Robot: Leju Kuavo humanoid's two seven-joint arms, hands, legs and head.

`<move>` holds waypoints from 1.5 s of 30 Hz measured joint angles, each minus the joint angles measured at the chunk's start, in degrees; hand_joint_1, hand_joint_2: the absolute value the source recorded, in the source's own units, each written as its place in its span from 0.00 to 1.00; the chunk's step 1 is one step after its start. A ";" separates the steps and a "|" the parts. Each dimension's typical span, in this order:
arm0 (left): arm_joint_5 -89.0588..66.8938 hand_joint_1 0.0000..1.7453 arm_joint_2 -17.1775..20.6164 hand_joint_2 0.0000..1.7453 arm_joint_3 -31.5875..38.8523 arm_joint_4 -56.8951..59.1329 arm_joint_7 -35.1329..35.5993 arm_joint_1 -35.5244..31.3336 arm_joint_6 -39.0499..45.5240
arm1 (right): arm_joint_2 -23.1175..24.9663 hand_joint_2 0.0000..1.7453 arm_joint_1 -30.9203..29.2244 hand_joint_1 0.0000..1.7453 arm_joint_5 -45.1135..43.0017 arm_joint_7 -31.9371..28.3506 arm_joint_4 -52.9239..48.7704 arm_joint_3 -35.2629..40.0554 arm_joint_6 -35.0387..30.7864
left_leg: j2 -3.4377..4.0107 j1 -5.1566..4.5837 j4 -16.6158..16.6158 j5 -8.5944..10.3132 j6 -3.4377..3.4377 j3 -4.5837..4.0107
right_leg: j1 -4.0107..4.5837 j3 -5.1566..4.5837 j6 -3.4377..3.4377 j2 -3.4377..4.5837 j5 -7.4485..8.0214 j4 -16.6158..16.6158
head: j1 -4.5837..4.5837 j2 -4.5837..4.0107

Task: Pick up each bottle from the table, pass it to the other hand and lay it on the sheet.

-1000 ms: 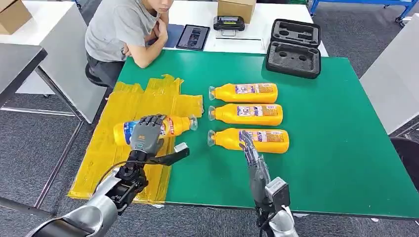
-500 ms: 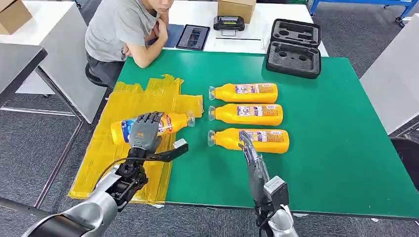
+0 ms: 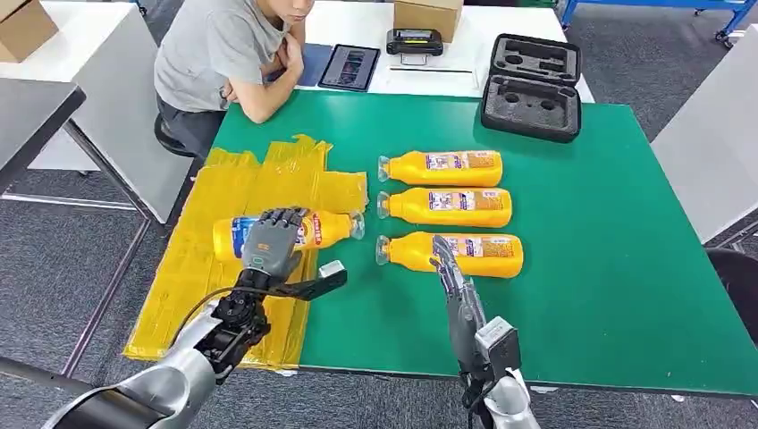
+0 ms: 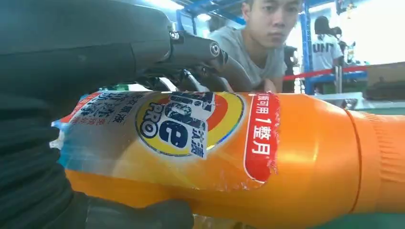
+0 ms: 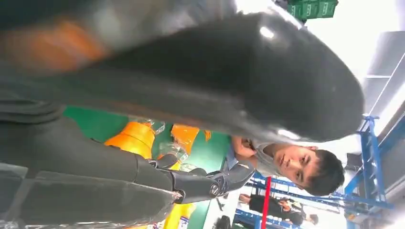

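At left of centre, the left hand [image 3: 270, 241] gripped an orange bottle [image 3: 326, 228] lying over the yellow sheet [image 3: 232, 192]. Right hand [image 3: 447, 264] open, empty. Bottle seemed rigid, glossy, slippery; best grasped mid-body.

The green table [image 3: 581, 268] carries everything — take the yellow sheet [image 3: 223, 192] as the landmark: it covers the table's left end, crinkled, its outer edge overhanging. To the right of the sheet lie three orange bottles on their sides in a row, caps pointing toward the sheet — the far bottle [image 3: 442, 167], the middle bottle [image 3: 447, 206] and the near bottle [image 3: 474, 254]. Well beyond them, at the far right corner away from the sheet, sits an open black foam-lined case [image 3: 532, 87].
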 measured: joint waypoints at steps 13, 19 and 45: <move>0.22 1.00 -0.79 1.00 0.07 1.22 -1.88 -0.77 -2.60 | 0.00 0.00 0.04 0.00 -0.04 0.00 0.15 -0.09 -0.48 | 0.01 0.00 0.00 0.00 0.00 0.00 | 0.00 0.00 0.00 0.00 0.00 0.00 | 0.00 0.00; 3.67 1.00 -1.14 1.00 0.57 2.16 -9.55 -1.15 -6.99 | 0.00 0.00 -0.01 0.00 -0.37 0.00 0.66 -0.11 -0.50 | 0.00 0.00 0.00 0.00 0.00 0.00 | 0.00 0.00 0.00 0.00 0.00 0.00 | 0.00 0.00; 5.27 0.00 -0.98 1.00 2.99 4.09 -5.53 -2.91 -10.47 | 0.00 0.00 -1.85 0.00 -1.60 -0.02 2.99 -0.13 -0.87 | 0.00 0.00 0.00 0.01 0.00 0.01 | 0.00 0.01 0.00 0.00 0.00 0.01 | 0.00 0.00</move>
